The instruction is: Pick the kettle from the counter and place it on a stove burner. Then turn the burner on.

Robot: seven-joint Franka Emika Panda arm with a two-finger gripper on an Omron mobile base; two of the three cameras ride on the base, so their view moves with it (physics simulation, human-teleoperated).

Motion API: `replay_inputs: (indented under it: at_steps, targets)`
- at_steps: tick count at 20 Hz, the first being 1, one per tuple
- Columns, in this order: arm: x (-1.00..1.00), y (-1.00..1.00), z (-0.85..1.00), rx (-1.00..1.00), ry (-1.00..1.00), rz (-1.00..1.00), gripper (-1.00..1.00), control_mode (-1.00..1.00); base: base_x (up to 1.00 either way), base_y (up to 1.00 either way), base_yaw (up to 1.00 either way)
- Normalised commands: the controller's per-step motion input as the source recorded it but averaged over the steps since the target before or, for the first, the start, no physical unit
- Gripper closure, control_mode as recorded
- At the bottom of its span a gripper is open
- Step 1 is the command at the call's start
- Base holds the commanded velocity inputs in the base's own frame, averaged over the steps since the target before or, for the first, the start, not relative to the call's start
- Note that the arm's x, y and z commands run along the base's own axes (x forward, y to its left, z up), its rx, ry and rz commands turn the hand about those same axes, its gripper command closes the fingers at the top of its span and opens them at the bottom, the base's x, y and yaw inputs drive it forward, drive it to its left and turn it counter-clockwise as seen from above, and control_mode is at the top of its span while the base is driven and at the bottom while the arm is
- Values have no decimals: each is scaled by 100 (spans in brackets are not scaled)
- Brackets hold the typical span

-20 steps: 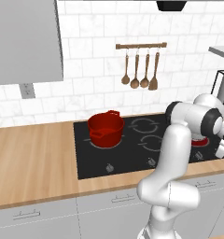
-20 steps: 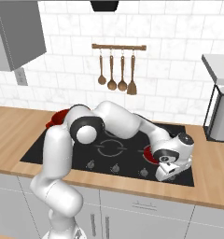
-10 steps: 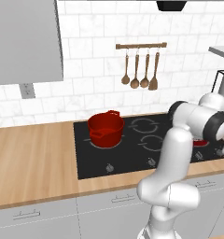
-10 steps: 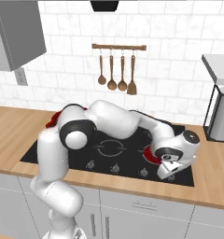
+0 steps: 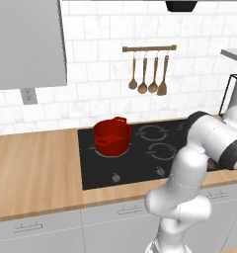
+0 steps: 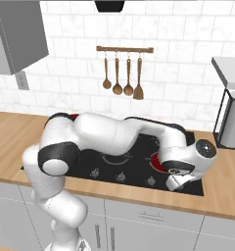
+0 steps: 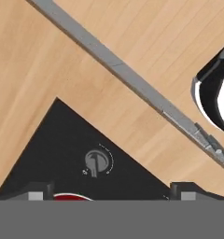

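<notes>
One knob (image 7: pixel 97 163) sits just ahead of my gripper (image 7: pixel 112 193) in the hand view, at the front corner of the black cooktop (image 5: pixel 96 168). The fingers (image 7: pixel 37 193) stand wide apart and hold nothing.

A red glow (image 6: pixel 157 164) shows on the burner behind the knob, so I judge the burner is on and the task is at its last step. I only need to lift the hand clear of the knob.

I cannot make out the kettle. The arm covers that burner in both base views, so it is probably there, well right of the red pot (image 5: pixel 112 137), not on the wood counter (image 5: pixel 36 168).

Compared with a second ago, the hand has edged right along the cooktop's front, and the arm now hides the red patch in the left base view.
</notes>
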Motion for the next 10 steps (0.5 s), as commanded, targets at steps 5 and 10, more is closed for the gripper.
replay_inputs:
  at_steps: [5, 10]
  targets:
    - [-67, 12, 0, -11, -37, 1, -100, -100, 0, 0, 0]
    - [-54, 4, 3, -6, -44, 5, -100, -100, 0, 0, 0]
